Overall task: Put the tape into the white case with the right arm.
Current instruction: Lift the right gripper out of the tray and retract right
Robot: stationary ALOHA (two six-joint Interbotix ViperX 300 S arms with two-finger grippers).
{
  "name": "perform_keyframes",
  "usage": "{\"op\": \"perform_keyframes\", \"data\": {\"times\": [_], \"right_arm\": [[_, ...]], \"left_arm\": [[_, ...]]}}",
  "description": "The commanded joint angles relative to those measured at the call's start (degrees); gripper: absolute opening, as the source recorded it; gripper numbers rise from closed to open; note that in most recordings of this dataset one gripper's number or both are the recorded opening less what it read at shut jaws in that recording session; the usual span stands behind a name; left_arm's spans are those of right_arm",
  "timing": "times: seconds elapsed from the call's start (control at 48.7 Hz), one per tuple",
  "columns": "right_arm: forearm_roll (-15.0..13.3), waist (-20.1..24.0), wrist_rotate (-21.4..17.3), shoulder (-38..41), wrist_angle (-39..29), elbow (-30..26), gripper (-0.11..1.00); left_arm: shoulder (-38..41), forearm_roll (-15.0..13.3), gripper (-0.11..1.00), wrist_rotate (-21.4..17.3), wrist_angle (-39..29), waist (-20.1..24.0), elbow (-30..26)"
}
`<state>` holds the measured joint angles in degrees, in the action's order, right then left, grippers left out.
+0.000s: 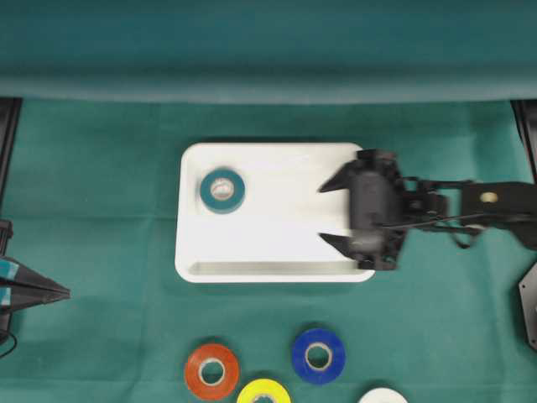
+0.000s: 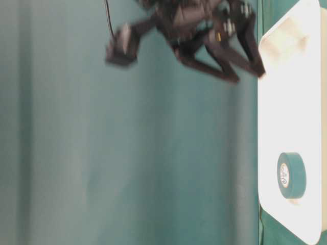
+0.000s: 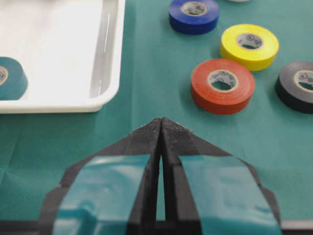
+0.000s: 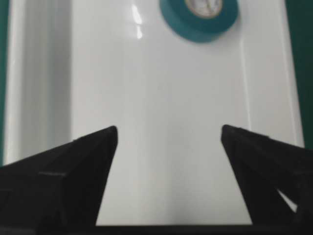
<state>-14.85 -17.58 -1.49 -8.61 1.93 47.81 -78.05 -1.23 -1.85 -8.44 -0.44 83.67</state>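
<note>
right arm (image 1: 470,206): reaches slanting down from right over white case (image 1: 277,260) | right gripper (image 1: 329,214): spread wide, empty | teal tape (image 1: 222,191): inside case, far-left

Dark green cloth (image 1: 101,168) over the whole table, green backdrop (image 1: 268,42) behind, soft even light

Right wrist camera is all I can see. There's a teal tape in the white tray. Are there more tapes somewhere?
Observer: Yes. A red tape, a blue tape and a yellow tape lie on the green cloth, outside the white case.
Operator: Any others?
Observer: A black tape lies near the red one.
Operator: What's the other arm doing?
Observer: The left gripper is shut over the cloth, holding nothing.
</note>
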Motion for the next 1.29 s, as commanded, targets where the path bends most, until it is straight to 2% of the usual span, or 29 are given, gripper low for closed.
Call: {"op": "perform_keyframes", "data": {"times": [0.0,0.144,0.473,0.678,0.966,1.151,1.274], "right_arm": [[0.26,-0.09,-0.09,-4.39,3.16,3.34,0.59],[0.53,-0.09,-1.41,-8.88,5.71,8.44,0.59],[0.53,0.0,-8.79,-16.96,3.78,16.17,0.59],[0.44,0.0,-10.81,-20.74,1.41,18.02,0.59],[0.44,0.44,-11.16,-21.27,1.32,18.11,0.59],[0.53,4.39,-11.34,-21.27,1.32,18.28,0.59],[0.53,8.26,-13.01,-21.27,1.32,18.28,0.59]], "left_arm": [[0.44,-0.09,0.0,0.09,0.53,0.26,-0.62],[0.44,-0.09,0.0,0.18,0.53,0.35,-0.53],[0.44,-0.09,0.0,0.18,0.62,0.35,-0.62],[0.44,-0.09,0.0,0.18,0.53,0.44,-0.62],[0.44,-0.09,0.0,0.18,0.62,0.44,-0.62],[0.44,-0.09,0.0,0.18,0.53,0.44,-0.62],[0.44,-0.09,0.0,0.09,0.62,0.44,-0.62]]}}
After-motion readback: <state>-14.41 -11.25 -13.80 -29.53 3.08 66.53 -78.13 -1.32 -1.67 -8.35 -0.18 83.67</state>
